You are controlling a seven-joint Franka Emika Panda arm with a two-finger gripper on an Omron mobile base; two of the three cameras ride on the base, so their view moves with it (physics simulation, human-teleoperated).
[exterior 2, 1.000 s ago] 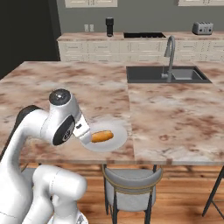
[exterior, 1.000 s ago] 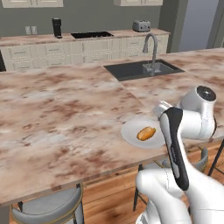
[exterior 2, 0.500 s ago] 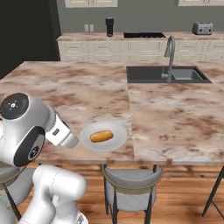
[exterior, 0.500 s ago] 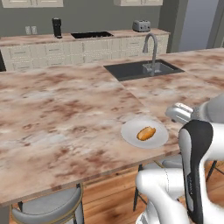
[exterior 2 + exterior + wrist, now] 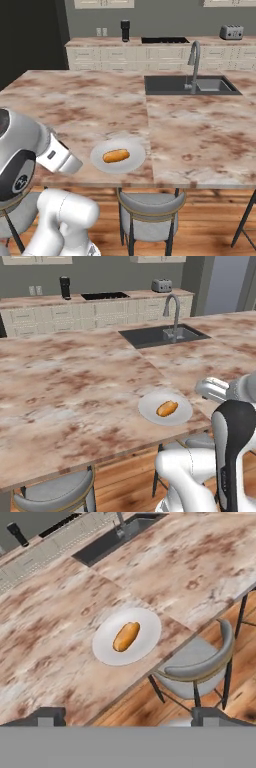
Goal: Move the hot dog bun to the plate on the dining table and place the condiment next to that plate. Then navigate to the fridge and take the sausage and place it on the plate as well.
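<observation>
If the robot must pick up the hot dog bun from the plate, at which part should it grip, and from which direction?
Probably from above, across the middle of the hot dog bun. It lies flat on the white plate, so its two long sides are free, and the short width suits the open hand better than the length.

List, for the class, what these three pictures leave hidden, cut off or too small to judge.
- Gripper: hand view shows two fingertips set wide apart; the grey band cuts off the rest.
- Stool: left base view, the table top hides its back part.
- Dining table: right base view, the right end runs off the edge.
- Hot dog bun on the plate: its split is too small to see.
</observation>
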